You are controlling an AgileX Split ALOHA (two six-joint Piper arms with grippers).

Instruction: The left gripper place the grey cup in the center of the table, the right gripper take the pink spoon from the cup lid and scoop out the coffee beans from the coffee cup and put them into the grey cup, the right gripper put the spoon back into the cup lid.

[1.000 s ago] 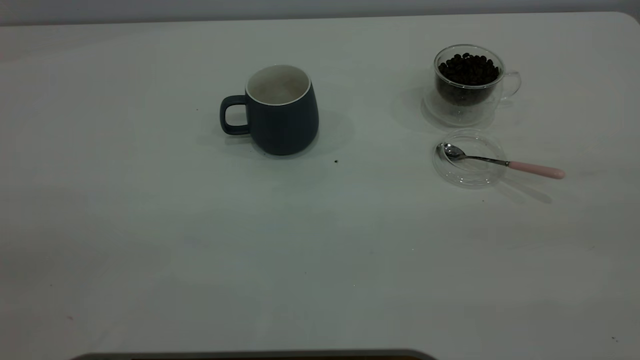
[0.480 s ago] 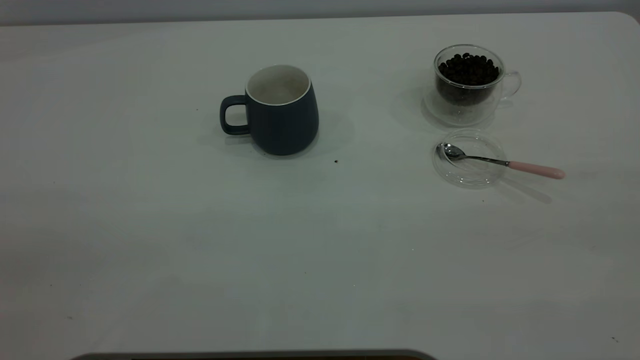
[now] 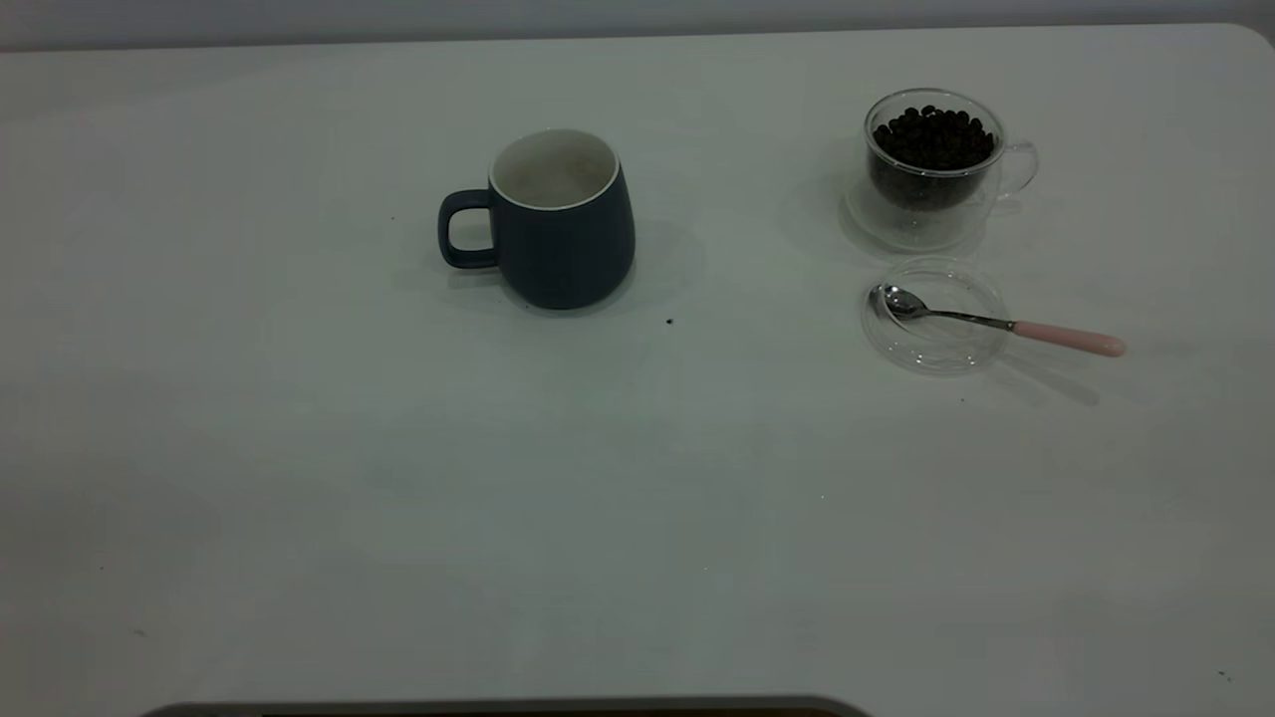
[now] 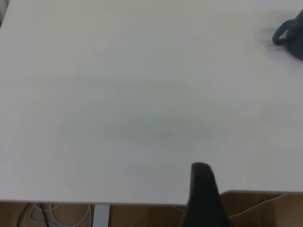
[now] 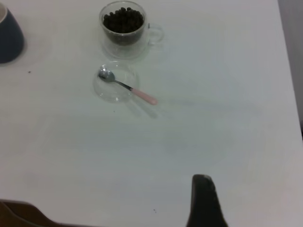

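The grey cup [image 3: 563, 224] stands upright and empty on the table [image 3: 637, 498], left of middle toward the far side, with its handle pointing left. It also shows at the edge of the left wrist view [image 4: 291, 35] and of the right wrist view [image 5: 8, 38]. The coffee cup [image 3: 931, 169] stands at the far right, full of coffee beans [image 3: 933, 137]. Just in front of it lies the cup lid [image 3: 936, 344], with the pink spoon [image 3: 996, 324] resting bowl-in and its handle sticking out to the right. The left gripper [image 4: 202, 189] and the right gripper [image 5: 203, 198] each show only a dark tip, far from everything.
The table's near edge shows in the left wrist view [image 4: 142, 202], with wooden floor and cables beyond it. A dark strip [image 3: 498, 709] runs along the bottom of the exterior view. A few dark specks lie on the tabletop.
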